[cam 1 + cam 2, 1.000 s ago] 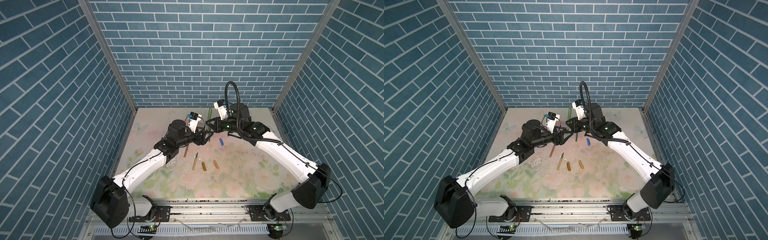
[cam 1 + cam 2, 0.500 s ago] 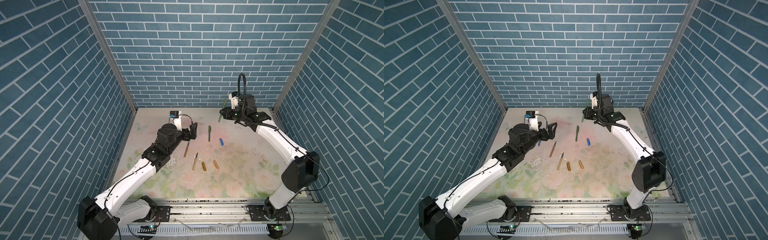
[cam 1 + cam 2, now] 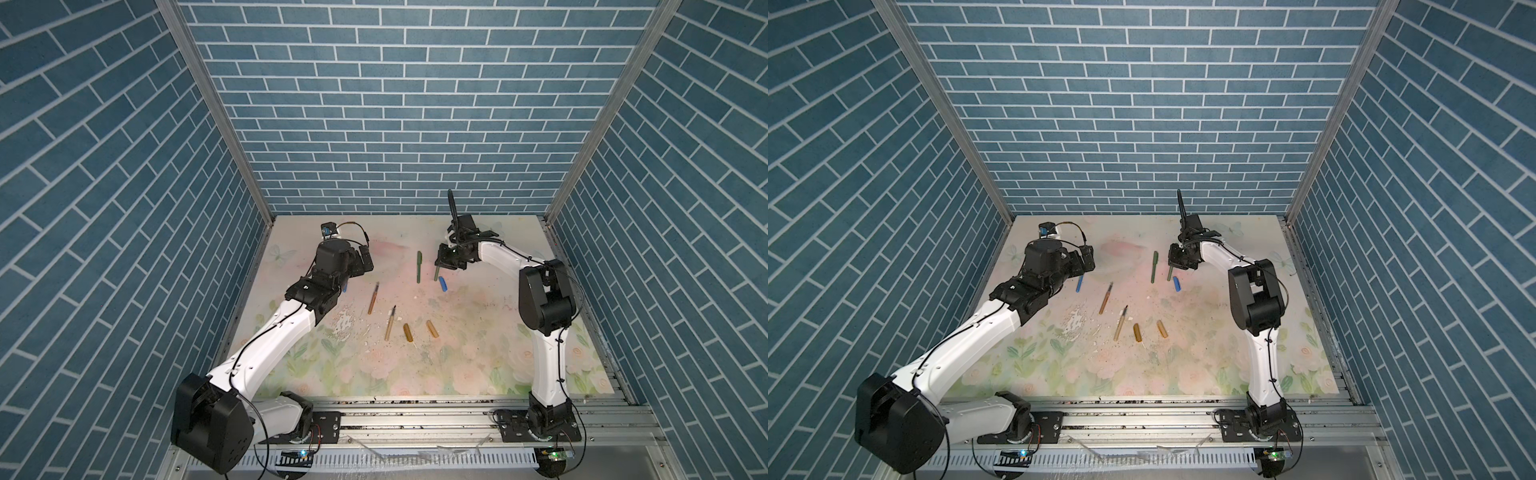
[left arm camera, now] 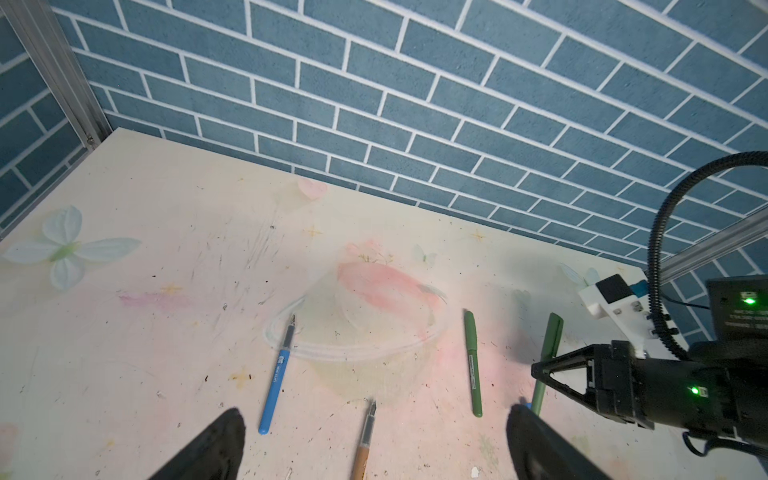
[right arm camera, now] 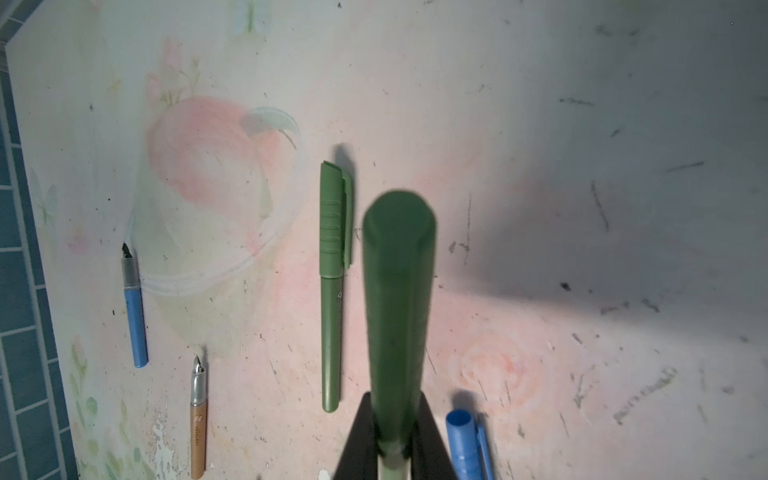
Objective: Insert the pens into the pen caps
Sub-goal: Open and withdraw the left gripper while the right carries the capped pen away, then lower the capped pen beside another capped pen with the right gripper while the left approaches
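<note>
Right gripper (image 5: 392,436): fingers pressed onto the barrel of a green pen (image 5: 399,291), cap on, held at a slant over the far right part of the table (image 3: 457,374). It cannot be told whether the pen's lower end touches the surface.
Left gripper (image 3: 365,261): fingers spread wide with nothing between them, poised over the far left part of the table.
Second green pen (image 3: 419,267): capped, lying flat near the held one, not touching it.
Blue cap (image 3: 443,283): loose, just beside the held pen's lower end.
Blue pen (image 3: 1079,282): uncapped, lying near the left gripper.
Farther brown pen (image 3: 373,298): uncapped, mid-table, nib pointing away from the robot.
Nearer brown pen (image 3: 390,323): uncapped, same heading.
Left amber cap (image 3: 408,333): loose, just beside the nearer brown pen.
Right amber cap (image 3: 432,328): loose, near the left amber cap.
</note>
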`<state>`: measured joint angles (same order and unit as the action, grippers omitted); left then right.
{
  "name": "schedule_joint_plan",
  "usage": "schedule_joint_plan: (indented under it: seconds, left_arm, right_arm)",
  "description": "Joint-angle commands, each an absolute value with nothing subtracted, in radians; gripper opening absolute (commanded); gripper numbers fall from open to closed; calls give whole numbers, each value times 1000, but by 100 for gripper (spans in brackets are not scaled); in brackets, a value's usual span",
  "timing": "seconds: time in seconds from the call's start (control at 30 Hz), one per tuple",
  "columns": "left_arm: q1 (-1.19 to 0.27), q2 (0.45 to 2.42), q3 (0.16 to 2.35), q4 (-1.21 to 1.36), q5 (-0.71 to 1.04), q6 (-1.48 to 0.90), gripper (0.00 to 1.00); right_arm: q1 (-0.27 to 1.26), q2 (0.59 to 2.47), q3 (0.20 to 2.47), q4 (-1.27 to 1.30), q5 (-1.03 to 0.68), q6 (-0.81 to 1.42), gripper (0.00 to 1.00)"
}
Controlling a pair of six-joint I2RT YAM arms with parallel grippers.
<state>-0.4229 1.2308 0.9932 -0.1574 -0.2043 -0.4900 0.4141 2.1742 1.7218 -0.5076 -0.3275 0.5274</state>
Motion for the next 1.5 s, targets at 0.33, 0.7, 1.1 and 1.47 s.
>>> schedule_joint_plan:
  seconds: [0.33,0.7,1.1,1.47]
  left_arm:
    - [-405,1264,1029,-170,-144,-515,100]
    - [-399,1276,1032,-170,-124,-517,100]
    - [-384,1280,1032,-167,-110,-524,99]
    - [-375,1294,1037,-169,-97,-529,99]
  right_arm:
    - [421,2287,1844,-579,-391,529,6]
    - [452,2382,1929,-636,-401,512,11]
    - [469,2401,1926,-649,-374,573,18]
    - [469,2394,1956,-683,-358,594,29]
